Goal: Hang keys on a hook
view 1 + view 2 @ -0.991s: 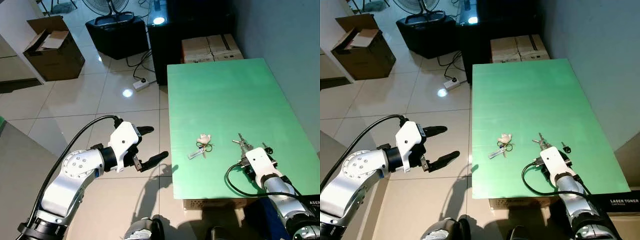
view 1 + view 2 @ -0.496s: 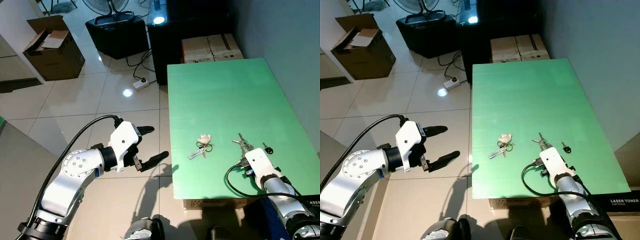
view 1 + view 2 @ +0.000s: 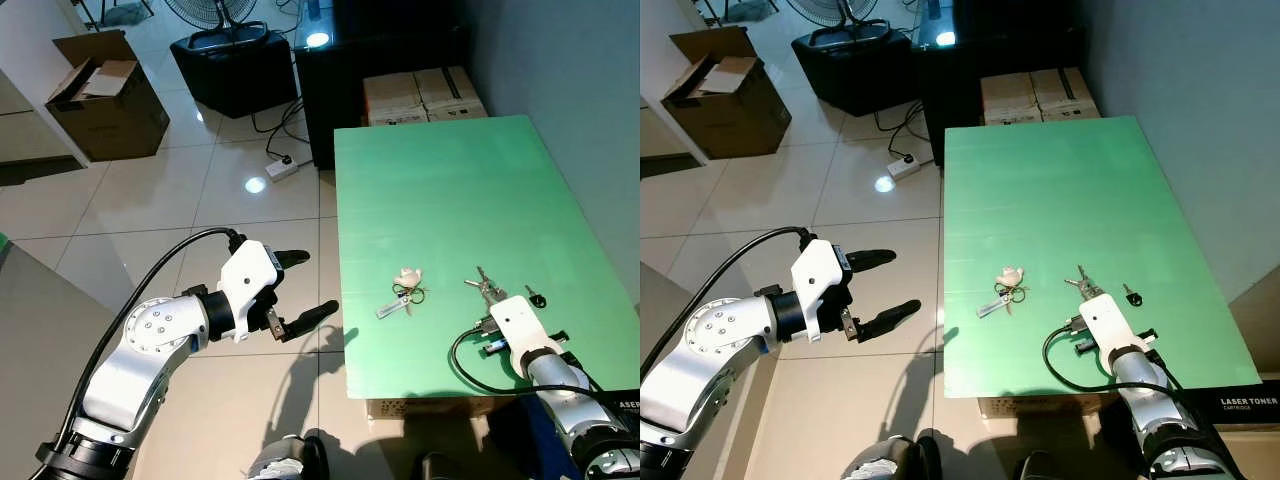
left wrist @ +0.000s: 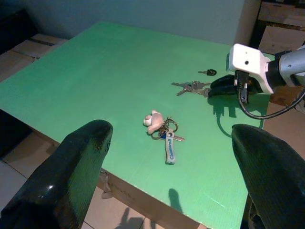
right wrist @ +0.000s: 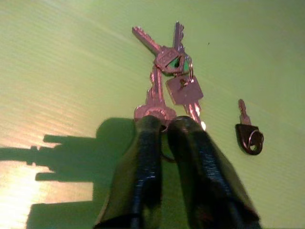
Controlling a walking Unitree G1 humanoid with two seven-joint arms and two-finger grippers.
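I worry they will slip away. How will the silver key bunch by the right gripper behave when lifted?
The silver key bunch will probably dangle and splay, since loose keys share one ring. Flat metal on the smooth green table may slide under the right gripper.

Shiny metal keys [image 5: 169,78] on a matt green table [image 3: 450,180] — glossy floor tiles [image 3: 150,200].

— What lies on the table [image 3: 450,190]?

— Low in the frame, the bunch of keys [image 3: 483,288] sits right of centre, the right gripper [image 5: 164,125] touching its near end. A single small key [image 3: 537,299] lies just right of the bunch; a keychain with a charm [image 3: 404,290] lies to its left.

— And off the table?

— The left gripper [image 3: 305,290] hangs over the floor [image 3: 150,200], left of the table's edge. A cardboard box [image 3: 105,95] stands upper left, a fan [image 3: 215,15] at the top, left of centre.
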